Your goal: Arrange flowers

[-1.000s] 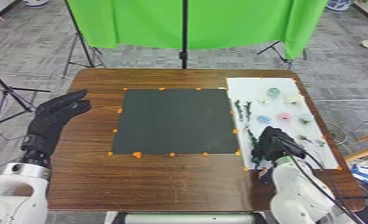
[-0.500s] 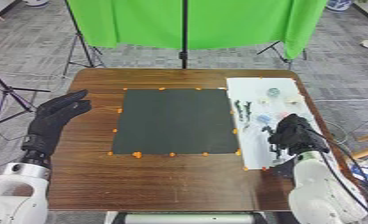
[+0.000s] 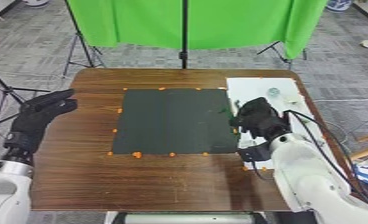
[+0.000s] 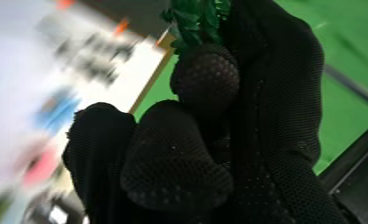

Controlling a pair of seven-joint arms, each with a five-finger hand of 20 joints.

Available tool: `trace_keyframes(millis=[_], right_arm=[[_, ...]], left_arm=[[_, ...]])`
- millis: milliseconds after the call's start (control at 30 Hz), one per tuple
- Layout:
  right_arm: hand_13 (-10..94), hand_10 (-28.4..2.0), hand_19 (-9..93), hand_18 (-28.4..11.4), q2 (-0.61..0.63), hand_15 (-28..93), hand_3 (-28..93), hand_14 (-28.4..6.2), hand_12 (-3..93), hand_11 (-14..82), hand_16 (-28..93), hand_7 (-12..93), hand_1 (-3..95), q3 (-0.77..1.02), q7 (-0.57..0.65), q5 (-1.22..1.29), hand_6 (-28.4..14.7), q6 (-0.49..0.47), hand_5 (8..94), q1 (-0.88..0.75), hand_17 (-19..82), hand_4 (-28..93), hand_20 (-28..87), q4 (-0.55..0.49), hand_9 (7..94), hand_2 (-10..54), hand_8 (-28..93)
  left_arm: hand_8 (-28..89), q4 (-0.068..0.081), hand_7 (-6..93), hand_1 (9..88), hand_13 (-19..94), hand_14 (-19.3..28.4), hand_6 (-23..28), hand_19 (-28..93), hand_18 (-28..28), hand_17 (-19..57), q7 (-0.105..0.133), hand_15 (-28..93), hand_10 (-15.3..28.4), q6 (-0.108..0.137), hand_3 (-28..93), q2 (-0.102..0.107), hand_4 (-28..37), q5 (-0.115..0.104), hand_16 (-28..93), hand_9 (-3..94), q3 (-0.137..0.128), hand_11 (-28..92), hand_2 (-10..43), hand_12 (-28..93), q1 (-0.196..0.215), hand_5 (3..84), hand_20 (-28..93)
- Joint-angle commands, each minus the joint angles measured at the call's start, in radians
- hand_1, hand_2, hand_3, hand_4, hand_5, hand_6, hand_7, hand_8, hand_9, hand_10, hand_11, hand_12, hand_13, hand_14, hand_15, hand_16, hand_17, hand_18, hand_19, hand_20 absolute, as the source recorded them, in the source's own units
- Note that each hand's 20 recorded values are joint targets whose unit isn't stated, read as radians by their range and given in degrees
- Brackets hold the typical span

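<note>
A green leafy sprig [image 4: 196,22] is sitting between the thumb and fingers of the right hand [image 3: 259,120], which is gripping it in a pinch, its leaves sticking out past the gloved tips. The hand is hovering by the left edge of the white board [image 3: 247,86], beside the dark mat [image 3: 172,122]. On the board, a round pale bloom [image 3: 273,92] is lying towards the far end, and in the wrist view a blue flower [image 4: 60,109] and a pink flower [image 4: 43,165] are resting on the white. Farther left, the left hand [image 3: 44,110] is waiting beyond the mat with its fingers loosely extended, holding nothing.

The step in hand is probably carrying one piece of greenery to the arrangement, with the mat looking like the likely place. The next move is calling for a steady pass leftward, then a low, gentle release with the leaves facing the right way.

The glove is hiding the sprig's gripped part, so its full length is staying uncertain. The right hand and arm are covering much of the board, and the dark stems on it are proving hard to count.
</note>
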Motion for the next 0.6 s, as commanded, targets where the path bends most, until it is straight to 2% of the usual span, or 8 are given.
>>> trace_keyframes(millis=[33, 100, 200, 267, 433, 600], right_arm=[[94, -10.7, 93, -9.8, -0.060, 67, -28, 1.3, 49.6, 41.9, 31, 44, 90.4, -0.221, -0.034, 0.041, -4.6, 0.033, 72.0, 0.250, 73, 64, 55, 0.067, 85.7, -9.5, 22], [94, -10.7, 93, -9.8, -0.079, 67, -28, 1.3, 49.6, 41.9, 31, 44, 90.3, -0.289, -0.039, 0.072, -4.7, 0.053, 72.0, 0.307, 73, 64, 55, 0.103, 85.7, -9.5, 22], [94, -10.8, 93, -9.7, -0.097, 68, -28, 1.3, 49.4, 42.1, 31, 44, 90.3, -0.390, -0.036, 0.099, -4.7, 0.074, 71.9, 0.386, 73, 64, 55, 0.150, 85.8, -9.5, 22], [94, -10.8, 93, -9.7, -0.105, 68, -28, 1.3, 49.4, 42.2, 31, 44, 90.3, -0.445, -0.032, 0.098, -4.7, 0.084, 71.9, 0.429, 73, 64, 55, 0.174, 85.7, -9.5, 22], [94, -10.8, 93, -9.1, -0.134, 68, -28, 1.5, 49.0, 42.3, 30, 45, 90.5, -0.568, 0.004, 0.026, -4.6, 0.089, 71.7, 0.520, 74, 63, 54, 0.231, 85.7, -9.5, 21], [94, -10.7, 93, -8.2, -0.165, 68, -28, 1.6, 47.0, 43.0, 29, 45, 90.5, -0.644, 0.012, 0.024, -5.0, 0.093, 72.0, 0.560, 74, 63, 51, 0.265, 85.8, -9.5, 20]], left_arm=[[-6, 0.067, 11.4, 34.8, 41, 18.3, 5.7, 22, 15.0, 8.3, 0.054, 18, 14.9, 0.106, 60, 0.051, -17.6, -0.049, -4, 49.9, -0.027, 18, -2.9, 10, 0.046, 49.7, 17], [-6, 0.078, 11.5, 33.6, 40, 17.9, 5.7, 22, 14.9, 8.5, 0.057, 17, 15.0, 0.120, 61, 0.058, -18.0, -0.056, -4, 50.0, -0.023, 18, -3.1, 9, 0.052, 49.9, 17], [-7, 0.077, 11.3, 32.2, 38, 17.4, 5.7, 20, 14.4, 8.7, 0.064, 16, 15.1, 0.135, 61, 0.058, -19.3, -0.058, -5, 49.6, -0.019, 17, -2.4, 9, 0.065, 50.0, 16], [-7, 0.076, 11.2, 31.5, 38, 17.2, 5.7, 19, 14.2, 8.8, 0.063, 15, 15.1, 0.135, 62, 0.058, -20.3, -0.055, -4, 49.5, -0.016, 17, -2.1, 9, 0.067, 50.1, 16], [-6, 0.060, 11.2, 31.1, 38, 17.2, 5.6, 19, 14.1, 8.7, 0.049, 15, 15.1, 0.130, 62, 0.061, -21.0, -0.039, -4, 49.4, -0.022, 17, -2.1, 9, 0.084, 50.0, 17], [-6, 0.048, 11.2, 31.2, 38, 17.4, 5.6, 18, 14.1, 8.6, 0.029, 15, 15.0, 0.111, 62, 0.062, -21.0, -0.028, -3, 49.4, -0.028, 17, -2.1, 9, 0.097, 50.0, 17]])
